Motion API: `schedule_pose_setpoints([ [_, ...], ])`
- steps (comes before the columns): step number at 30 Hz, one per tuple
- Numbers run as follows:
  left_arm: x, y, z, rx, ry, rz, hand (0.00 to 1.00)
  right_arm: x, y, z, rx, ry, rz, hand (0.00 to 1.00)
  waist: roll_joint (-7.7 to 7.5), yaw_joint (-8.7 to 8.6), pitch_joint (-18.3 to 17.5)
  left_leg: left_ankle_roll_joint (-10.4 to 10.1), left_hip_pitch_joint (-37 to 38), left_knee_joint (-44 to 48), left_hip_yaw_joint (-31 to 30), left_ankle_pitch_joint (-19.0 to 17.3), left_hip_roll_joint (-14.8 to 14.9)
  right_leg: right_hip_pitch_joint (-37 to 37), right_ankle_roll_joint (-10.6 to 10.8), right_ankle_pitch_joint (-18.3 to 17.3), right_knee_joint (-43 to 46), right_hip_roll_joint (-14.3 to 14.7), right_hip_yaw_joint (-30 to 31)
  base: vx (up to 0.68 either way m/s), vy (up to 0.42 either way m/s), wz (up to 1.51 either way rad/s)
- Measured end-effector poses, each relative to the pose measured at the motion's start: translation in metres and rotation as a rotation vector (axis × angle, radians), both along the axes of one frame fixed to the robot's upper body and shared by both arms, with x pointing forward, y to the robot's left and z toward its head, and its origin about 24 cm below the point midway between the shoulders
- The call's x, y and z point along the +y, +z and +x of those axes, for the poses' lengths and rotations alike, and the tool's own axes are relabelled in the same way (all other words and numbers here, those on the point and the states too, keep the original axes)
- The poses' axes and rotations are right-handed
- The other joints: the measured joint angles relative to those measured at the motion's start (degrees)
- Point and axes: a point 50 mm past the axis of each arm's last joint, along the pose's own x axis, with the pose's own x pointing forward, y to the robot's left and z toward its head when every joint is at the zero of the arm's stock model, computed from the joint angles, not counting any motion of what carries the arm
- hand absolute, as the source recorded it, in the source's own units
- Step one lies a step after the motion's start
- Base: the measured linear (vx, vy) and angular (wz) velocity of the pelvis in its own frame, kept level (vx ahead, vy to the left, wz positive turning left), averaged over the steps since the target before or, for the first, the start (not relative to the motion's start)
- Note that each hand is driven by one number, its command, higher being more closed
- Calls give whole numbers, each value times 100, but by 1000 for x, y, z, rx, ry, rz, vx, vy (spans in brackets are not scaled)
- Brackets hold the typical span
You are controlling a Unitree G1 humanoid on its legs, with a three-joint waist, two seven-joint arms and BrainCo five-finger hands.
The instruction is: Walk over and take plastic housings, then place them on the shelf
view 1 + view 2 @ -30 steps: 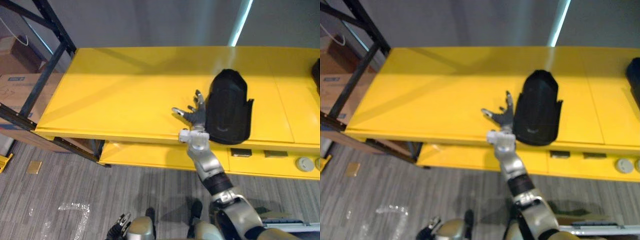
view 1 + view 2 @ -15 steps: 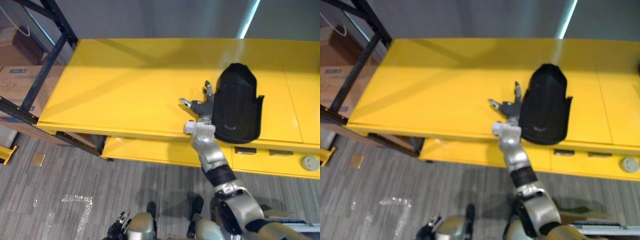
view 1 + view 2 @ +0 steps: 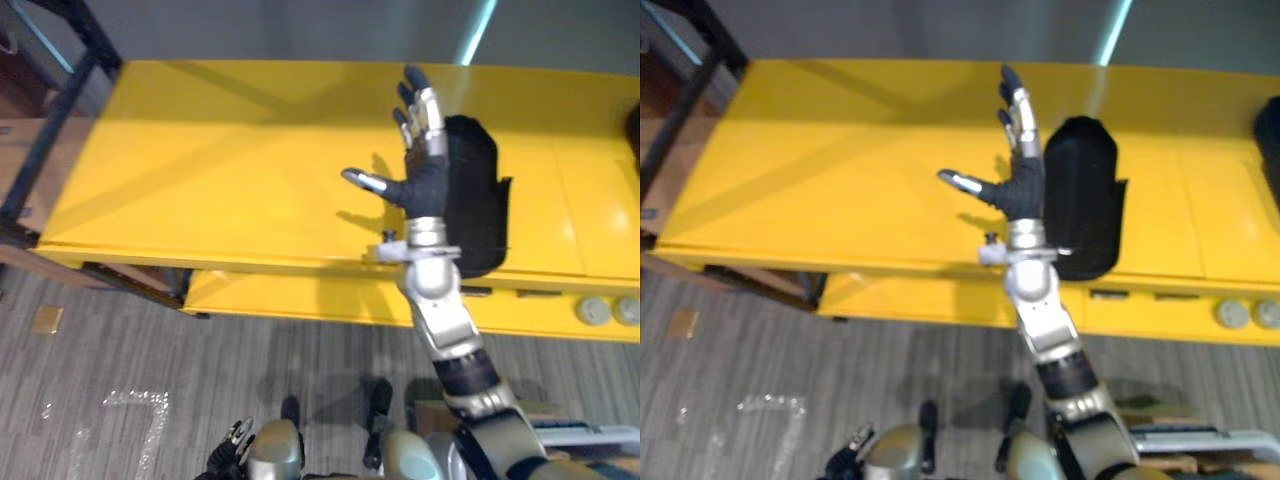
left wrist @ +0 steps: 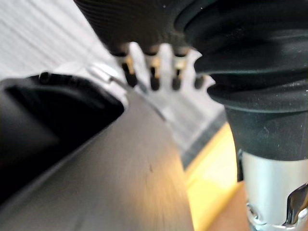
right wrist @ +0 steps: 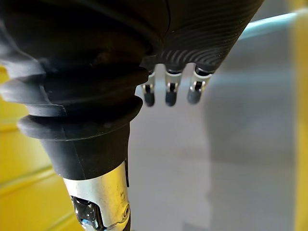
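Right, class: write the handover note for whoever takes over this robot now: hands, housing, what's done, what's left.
Right hand: open, fingers straight, raised beside the black plastic housing, holding nothing.
Left hand: low at the robot's side, idle.
The housing lies on the yellow shelf, near its front edge.
Done: this housing placed.
Left: probably draw the right arm back, then fetch any further housings.
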Motion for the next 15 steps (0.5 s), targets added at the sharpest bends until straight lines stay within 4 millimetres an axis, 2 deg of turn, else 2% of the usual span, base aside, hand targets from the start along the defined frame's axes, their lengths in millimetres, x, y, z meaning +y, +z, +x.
schedule_pose_setpoints([
  [2, 3, -1, -3, 4, 3, 10, 0, -29, -13, -13, 47, -55, -38, 0, -47, -136, 19, 24, -20, 161, 183, -143, 37, -135, 1, -14, 127, 36, 246, 23, 59, -50],
  [6, 8, 0, -7, -7, 10, 35, 0, -51, -34, -33, 129, -57, -119, 0, -129, -358, 46, 44, -8, 239, 366, -250, 64, -224, 14, -33, 187, 62, 403, 10, 31, -29],
  [7, 9, 0, -7, -12, 9, 37, 0, -53, -42, -37, 169, -36, -122, 100, -145, -378, 54, 46, -12, 303, 422, -301, 85, -232, 14, -36, 193, 77, 444, -20, 16, -16],
  [12, 10, 2, -7, -41, 4, 46, 0, -58, -70, -55, 308, 34, -22, 100, -191, -423, 61, 56, -124, 367, 447, -360, 70, -344, 19, -57, 249, 54, 454, -36, 6, -1],
  [15, 10, 2, -7, -39, -11, 50, 0, -50, -84, -63, 358, 48, 11, 100, -191, -450, 61, 59, -125, 360, 464, -362, 63, -358, 25, -67, 257, 47, 465, 0, 0, 0],
])
